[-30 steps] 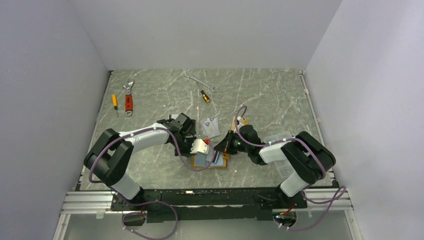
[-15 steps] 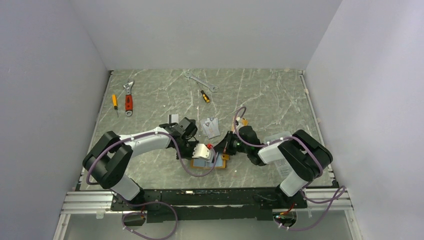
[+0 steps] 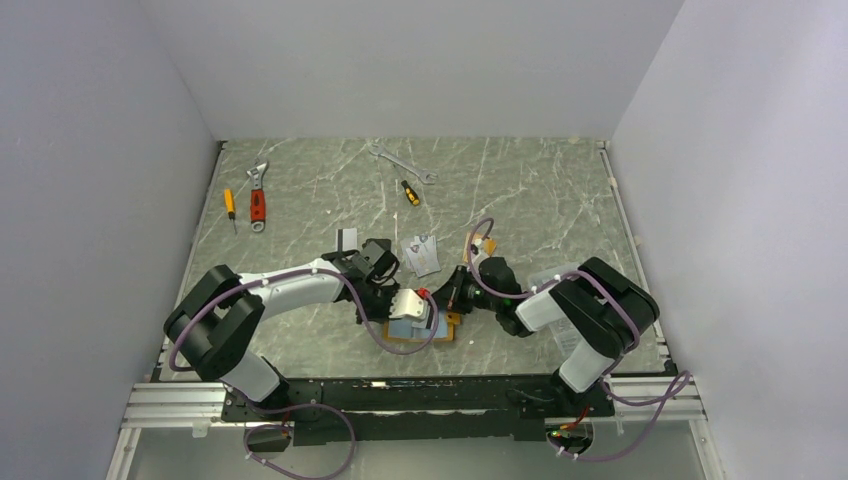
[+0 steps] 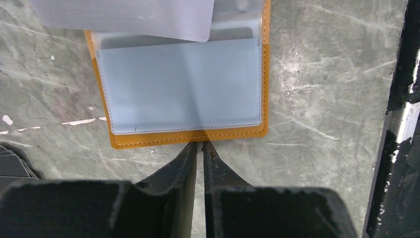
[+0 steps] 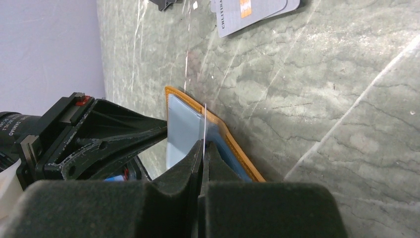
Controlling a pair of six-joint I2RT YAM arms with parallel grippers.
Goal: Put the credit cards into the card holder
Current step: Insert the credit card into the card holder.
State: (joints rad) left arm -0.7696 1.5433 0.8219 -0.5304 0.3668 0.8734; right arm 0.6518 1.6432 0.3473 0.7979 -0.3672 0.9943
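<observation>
Credit card [image 5: 203, 130] edge-on in tightly closed right gripper [image 5: 203, 146], over open card holder [image 5: 181, 124]

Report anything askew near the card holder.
A silver card is tilted across the upper edge of the card holder, not square with its clear pocket. Nothing else stands out.

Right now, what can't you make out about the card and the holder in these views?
Left wrist view: the held card is cut off by the top edge, so whether it has entered the card holder is unclear; also whether the left gripper pinches the holder's edge.
Right wrist view: the card in the right gripper shows only edge-on; loose cards are cropped, print too small.
Top view: the arms cover much of the holder.
</observation>
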